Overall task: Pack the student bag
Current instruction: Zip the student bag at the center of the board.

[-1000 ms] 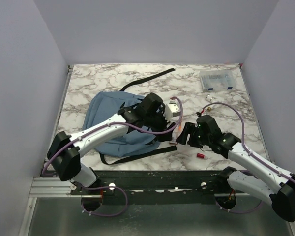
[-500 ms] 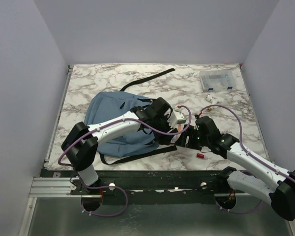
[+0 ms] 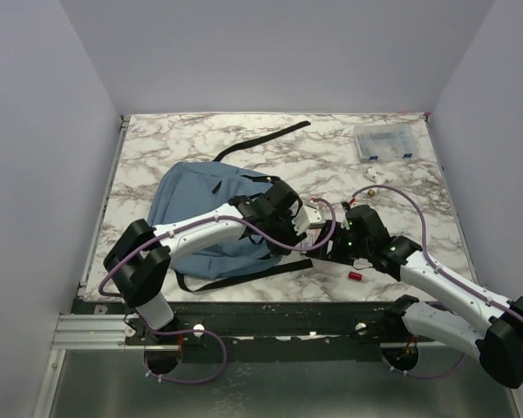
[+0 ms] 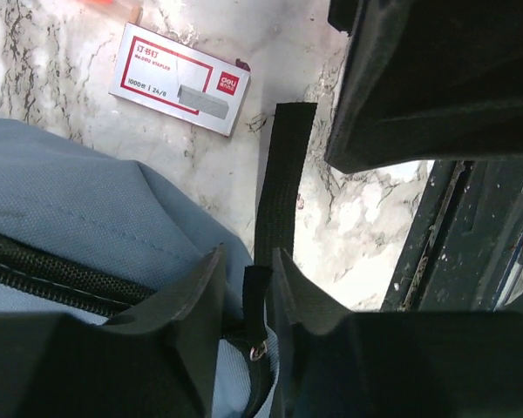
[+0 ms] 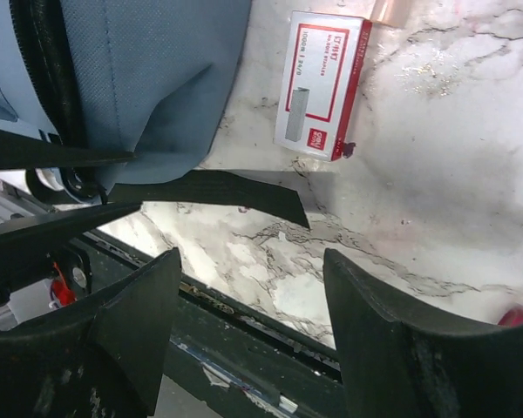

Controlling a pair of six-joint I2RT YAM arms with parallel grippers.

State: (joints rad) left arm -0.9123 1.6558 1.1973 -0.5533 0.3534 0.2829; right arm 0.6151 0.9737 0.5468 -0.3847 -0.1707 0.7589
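The slate-blue student bag lies flat at the left middle of the table, and also shows in the left wrist view and the right wrist view. My left gripper is low at the bag's near right corner. Its jaws are closed to a narrow gap on the black zipper pull. My right gripper is open and empty just right of it, above the table's front edge. A white and red staples box lies on the marble beside the bag.
A black strap end lies on the marble between the grippers. A small red object lies near the front edge. A clear plastic box stands at the back right. Another black strap trails behind the bag.
My left gripper has moved down and toward the front onto the bag's right corner. My right gripper has shifted a little left toward it.
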